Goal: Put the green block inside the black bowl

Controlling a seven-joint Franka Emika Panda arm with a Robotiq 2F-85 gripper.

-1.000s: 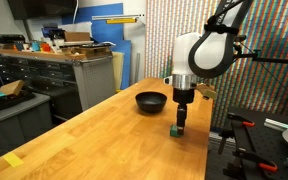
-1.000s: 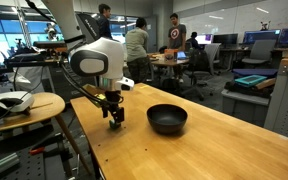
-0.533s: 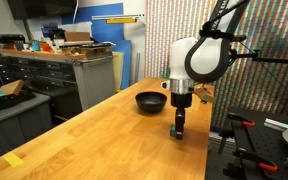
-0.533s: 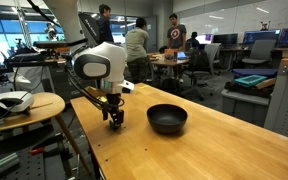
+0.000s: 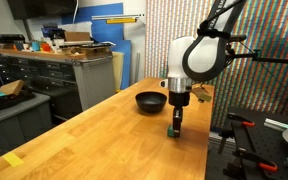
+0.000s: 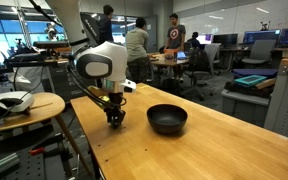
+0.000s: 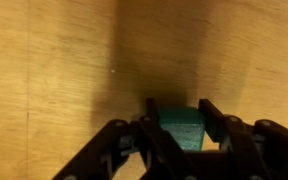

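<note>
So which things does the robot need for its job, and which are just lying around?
Needed for the job:
- green block
- black bowl
- claw, gripping the block

Just lying around:
- yellow tape on the table
- grey drawers
- cardboard box on top of them
- people far behind

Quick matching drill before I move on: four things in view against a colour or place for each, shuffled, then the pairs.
1 block
2 bowl
3 hand
4 table

A light wood
B black, standing apart from the hand
C green, inside the hand
D low over the table, round the block

Pairs: 1-C, 2-B, 3-D, 4-A
</note>
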